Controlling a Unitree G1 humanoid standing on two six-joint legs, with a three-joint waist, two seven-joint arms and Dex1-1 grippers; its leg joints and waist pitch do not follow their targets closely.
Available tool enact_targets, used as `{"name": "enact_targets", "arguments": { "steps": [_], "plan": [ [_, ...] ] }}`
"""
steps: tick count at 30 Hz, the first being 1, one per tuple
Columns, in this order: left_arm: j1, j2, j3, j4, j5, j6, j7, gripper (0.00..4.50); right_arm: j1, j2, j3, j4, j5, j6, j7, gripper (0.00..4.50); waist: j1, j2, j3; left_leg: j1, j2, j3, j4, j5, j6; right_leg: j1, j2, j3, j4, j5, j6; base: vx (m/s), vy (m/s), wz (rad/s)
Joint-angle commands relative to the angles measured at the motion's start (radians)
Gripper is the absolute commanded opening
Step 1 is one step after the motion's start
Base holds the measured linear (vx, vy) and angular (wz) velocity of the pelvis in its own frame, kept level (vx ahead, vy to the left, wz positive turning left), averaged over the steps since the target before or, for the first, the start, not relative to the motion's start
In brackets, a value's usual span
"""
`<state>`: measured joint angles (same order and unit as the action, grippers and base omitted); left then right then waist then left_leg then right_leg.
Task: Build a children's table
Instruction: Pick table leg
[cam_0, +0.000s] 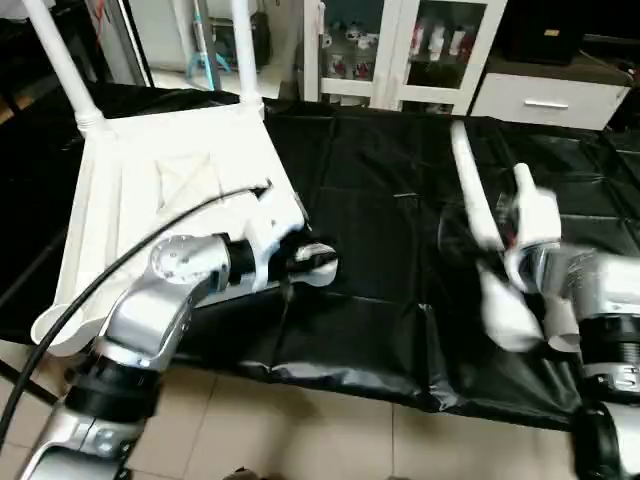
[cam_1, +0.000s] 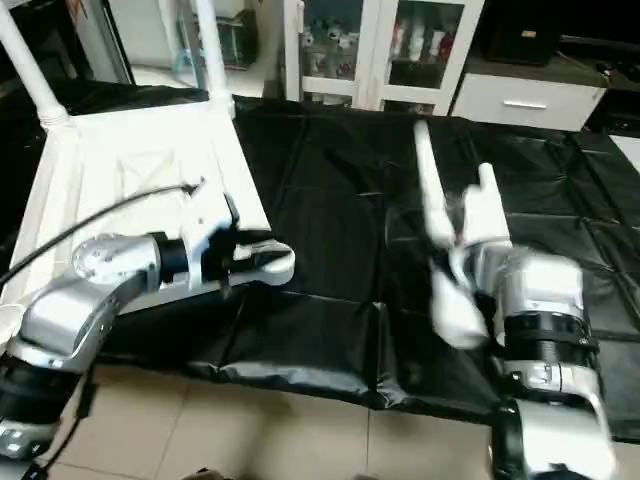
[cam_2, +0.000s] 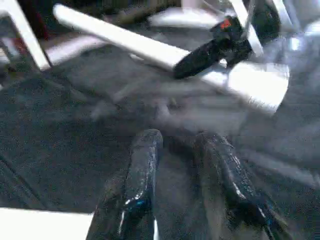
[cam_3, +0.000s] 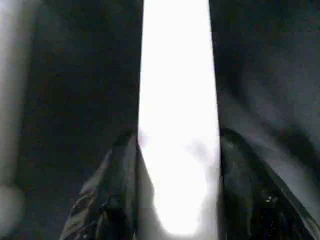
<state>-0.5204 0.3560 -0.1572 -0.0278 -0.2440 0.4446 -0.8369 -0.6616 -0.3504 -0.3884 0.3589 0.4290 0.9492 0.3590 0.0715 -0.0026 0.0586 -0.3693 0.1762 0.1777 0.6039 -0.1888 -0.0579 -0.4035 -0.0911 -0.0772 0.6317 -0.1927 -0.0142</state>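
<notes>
Gripping: right gripper (cam_3: 172, 165) pinched the loose leg (cam_0: 478, 215) at three o'clock, presumably for threading.
Waiting: left gripper (cam_2: 182, 155) hovered spread, empty, beside tabletop (cam_0: 150, 190) at nine o'clock.

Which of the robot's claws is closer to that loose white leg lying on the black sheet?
The right. The right gripper has the loose leg between its two fingers. The left gripper hangs over the black sheet beside the tabletop, well apart from that leg.

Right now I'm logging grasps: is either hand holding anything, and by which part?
The right hand grips a loose white leg near its thick end, fingers on either side. The left hand holds nothing.
</notes>
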Motion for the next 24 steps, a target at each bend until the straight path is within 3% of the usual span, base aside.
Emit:
{"name": "enact_targets", "arguments": {
  "steps": [1,3,5,6,9,11,15,18,19,20,21,22,24],
  "plan": [
    [-0.016,-0.033,0.053,-0.035,-0.055,0.042,0.047,1.4,-0.01,-0.014,-0.057,-0.038,0.123,0.058,0.121,1.78,0.009,-0.024,-0.077,0.009,0.046,-0.007,-0.061,-0.072,0.057,0.06,-0.057,0.049,-0.06,-0.068,-0.232,0.0,0.0,0.0],
    [-0.016,-0.069,0.082,-0.053,-0.105,0.069,0.067,1.4,0.008,-0.004,-0.079,-0.075,0.216,0.101,0.22,1.78,0.017,-0.024,-0.077,0.009,0.046,-0.006,-0.06,-0.061,0.066,0.06,-0.056,0.049,-0.059,-0.049,-0.248,0.0,0.0,0.0],
    [-0.016,-0.089,0.1,-0.062,-0.137,0.085,0.078,1.4,0.018,0.007,-0.103,-0.098,0.278,0.126,0.273,1.78,0.025,-0.033,-0.076,0.008,0.047,-0.006,-0.06,-0.068,0.075,0.059,-0.059,0.05,-0.06,-0.054,-0.253,0.0,0.0,0.0],
    [-0.02,-0.111,0.124,-0.067,-0.173,0.103,0.088,1.4,0.031,0.025,-0.135,-0.126,0.353,0.154,0.323,1.78,0.025,-0.033,-0.075,0.009,0.047,-0.004,-0.06,-0.069,0.071,0.058,-0.059,0.051,-0.061,-0.062,-0.25,0.0,0.0,0.0],
    [-0.038,-0.132,0.167,-0.062,-0.229,0.137,0.099,1.4,0.031,0.038,-0.163,-0.147,0.428,0.19,0.355,1.77,0.03,-0.035,-0.074,0.013,0.048,-0.006,-0.063,-0.084,0.052,0.054,-0.057,0.049,-0.065,-0.086,-0.245,0.0,0.0,0.0],
    [-0.052,-0.139,0.187,-0.056,-0.256,0.158,0.102,1.4,0.031,0.04,-0.163,-0.166,0.457,0.195,0.36,1.77,0.034,-0.038,-0.072,0.014,0.047,-0.005,-0.065,-0.093,0.031,0.053,-0.058,0.051,-0.069,-0.125,-0.229,0.0,0.0,0.0],
    [-0.072,-0.154,0.218,-0.059,-0.299,0.2,0.128,1.4,0.037,0.035,-0.152,-0.197,0.489,0.215,0.382,1.77,0.037,-0.035,-0.07,0.013,0.046,-0.006,-0.067,-0.104,0.012,0.054,-0.059,0.052,-0.074,-0.161,-0.203,0.0,0.0,0.0],
    [-0.089,-0.168,0.239,-0.059,-0.35,0.238,0.144,1.4,0.045,0.041,-0.153,-0.216,0.512,0.22,0.379,1.77,0.043,-0.026,-0.071,0.013,0.045,-0.007,-0.067,-0.097,0.0,0.052,-0.058,0.053,-0.073,-0.144,-0.199,0.0,0.0,0.0],
    [-0.097,-0.173,0.244,-0.055,-0.361,0.248,0.148,1.4,0.048,0.044,-0.152,-0.222,0.517,0.22,0.375,1.77,0.042,-0.029,-0.071,0.012,0.044,-0.007,-0.067,-0.1,-0.001,0.053,-0.057,0.053,-0.075,-0.143,-0.198,0.0,0.0,0.0],
    [-0.105,-0.179,0.249,-0.05,-0.375,0.261,0.152,1.4,0.053,0.047,-0.149,-0.23,0.523,0.219,0.369,1.77,0.045,-0.023,-0.072,0.012,0.043,-0.008,-0.067,-0.107,-0.005,0.053,-0.058,0.052,-0.075,-0.145,-0.199,0.0,0.0,0.0],
    [-0.111,-0.183,0.25,-0.046,-0.379,0.267,0.154,1.58,0.057,0.048,-0.146,-0.236,0.527,0.218,0.366,1.77,0.044,-0.028,-0.072,0.011,0.043,-0.008,-0.067,-0.106,-0.005,0.054,-0.057,0.052,-0.075,-0.141,-0.198,0.0,0.0,0.0],
    [-0.121,-0.187,0.247,-0.04,-0.384,0.283,0.154,1.68,0.065,0.052,-0.14,-0.248,0.531,0.217,0.363,1.77,0.046,-0.023,-0.072,0.011,0.043,-0.008,-0.067,-0.105,-0.007,0.054,-0.057,0.052,-0.075,-0.137,-0.198,0.0,0.0,0.0],
    [-0.127,-0.192,0.244,-0.038,-0.389,0.293,0.157,1.75,0.071,0.055,-0.134,-0.258,0.533,0.217,0.364,1.77,0.047,-0.026,-0.073,0.011,0.044,-0.009,-0.068,-0.097,-0.006,0.055,-0.057,0.052,-0.074,-0.122,-0.194,0.0,0.0,0.0]
  ]
}}
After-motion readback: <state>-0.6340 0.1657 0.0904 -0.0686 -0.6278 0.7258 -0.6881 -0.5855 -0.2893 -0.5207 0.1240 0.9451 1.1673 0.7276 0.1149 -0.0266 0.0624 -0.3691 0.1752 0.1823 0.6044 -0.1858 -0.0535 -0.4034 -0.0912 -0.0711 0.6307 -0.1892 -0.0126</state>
